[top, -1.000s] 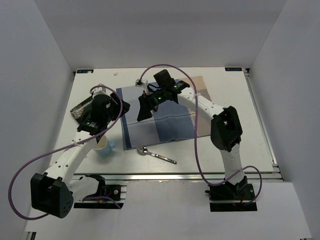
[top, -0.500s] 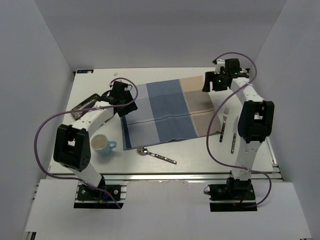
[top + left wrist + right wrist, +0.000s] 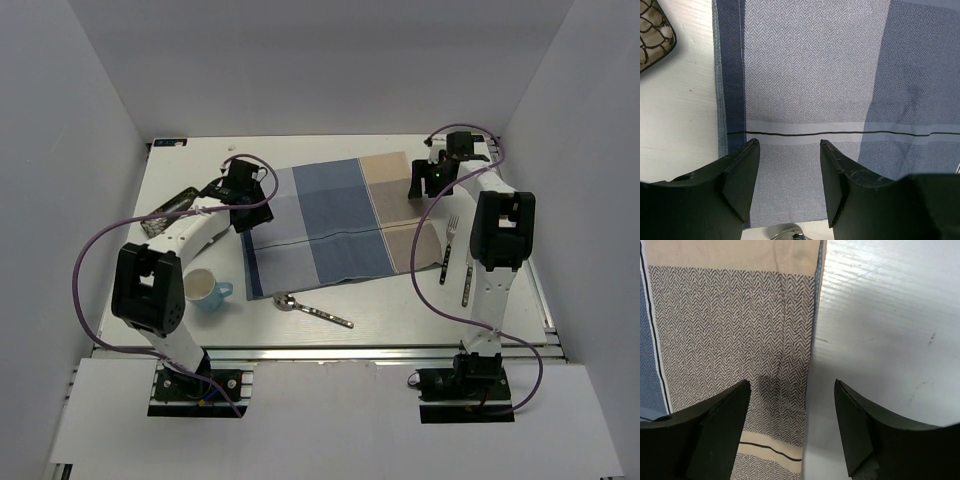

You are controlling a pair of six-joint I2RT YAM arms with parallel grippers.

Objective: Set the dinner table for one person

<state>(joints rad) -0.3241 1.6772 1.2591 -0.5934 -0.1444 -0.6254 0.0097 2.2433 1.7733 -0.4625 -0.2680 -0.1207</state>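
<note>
The white dinner table (image 3: 380, 310) carries a blue-and-beige checked placemat (image 3: 335, 220) lying flat. My left gripper (image 3: 245, 212) hovers open and empty over the mat's left part; in the left wrist view its jaws (image 3: 789, 145) stand apart above the blue cloth (image 3: 805, 75). My right gripper (image 3: 422, 188) is open and empty at the mat's right edge; in the right wrist view (image 3: 792, 385) it straddles the beige herringbone edge (image 3: 740, 330) and bare table (image 3: 890, 315). A fork (image 3: 450, 245) and a knife (image 3: 468, 272) lie right of the mat. A spoon (image 3: 312, 311) lies in front of it.
A light blue cup (image 3: 205, 290) stands at the front left. A dark net-patterned dish (image 3: 168, 212) lies at the left, also in the left wrist view (image 3: 655, 35). The spoon's bowl (image 3: 785, 234) shows under the left fingers. The aluminium rail (image 3: 330, 352) runs along the near edge.
One second ago the right gripper was over the mat's left part; it has moved out to the mat's right edge. The mat now lies spread flat, and the fork and knife show.
</note>
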